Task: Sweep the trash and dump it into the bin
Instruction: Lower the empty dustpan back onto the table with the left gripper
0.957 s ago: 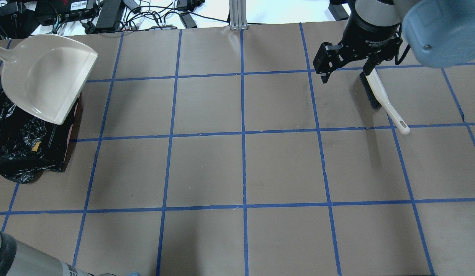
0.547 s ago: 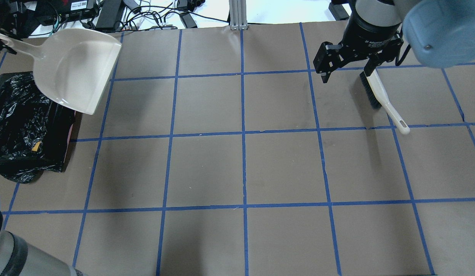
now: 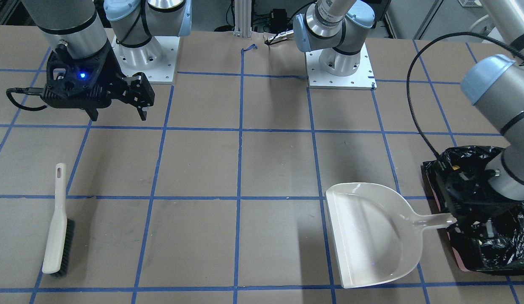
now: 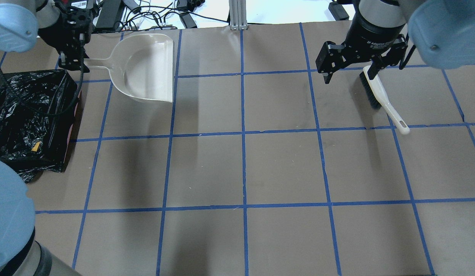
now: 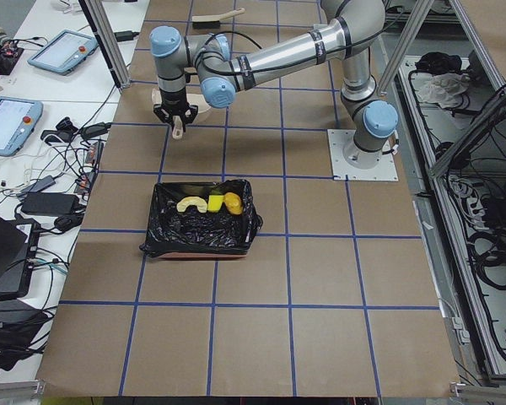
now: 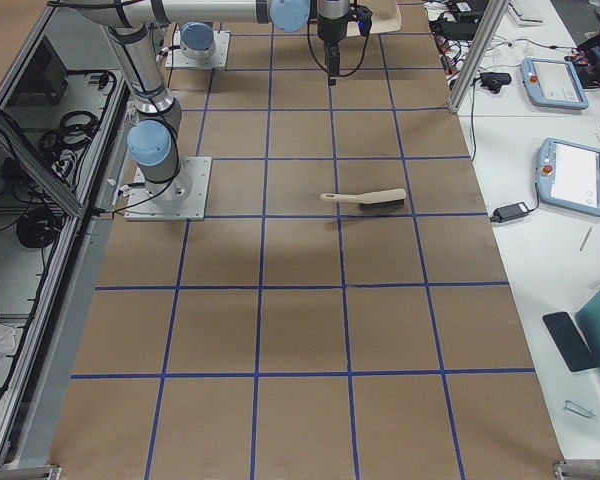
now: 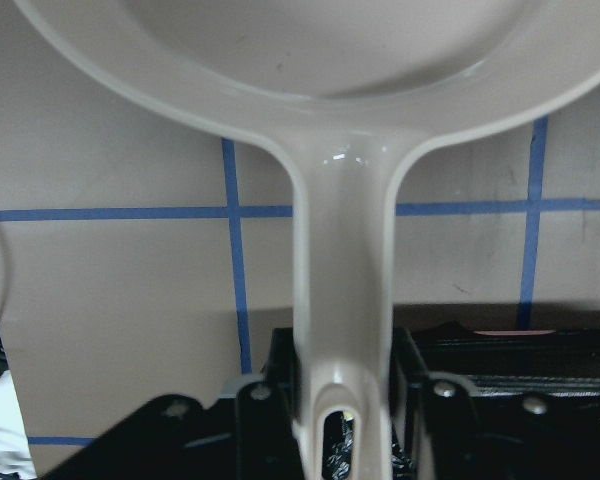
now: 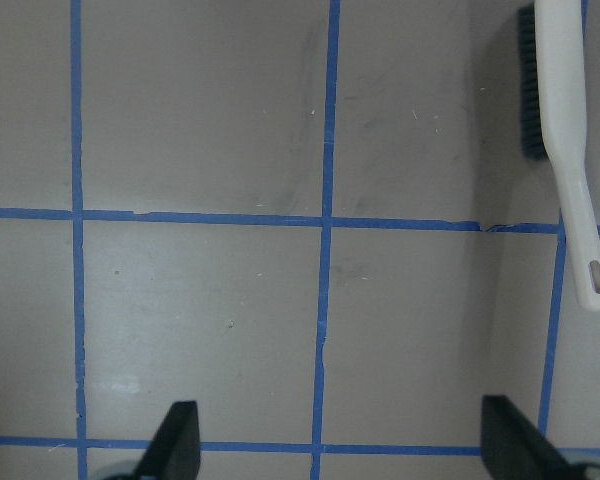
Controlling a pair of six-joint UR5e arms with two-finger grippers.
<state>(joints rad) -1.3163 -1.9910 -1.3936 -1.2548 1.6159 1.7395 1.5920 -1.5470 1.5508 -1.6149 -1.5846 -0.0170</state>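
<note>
At the overhead frame's left edge, the bin (image 4: 15, 96) is sitting on the table (image 4: 283, 168), with the trash (image 5: 212, 203) lying inside it. Upper left, the left tool (image 4: 73, 62) is clamping the dustpan (image 4: 145, 69) by its handle. Upper right, the right tool (image 4: 349, 73) is hanging wide open and empty, the brush (image 4: 379, 96) lying just below it in frame.

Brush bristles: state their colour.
The bristles are black; the right wrist view shows them best.
</note>
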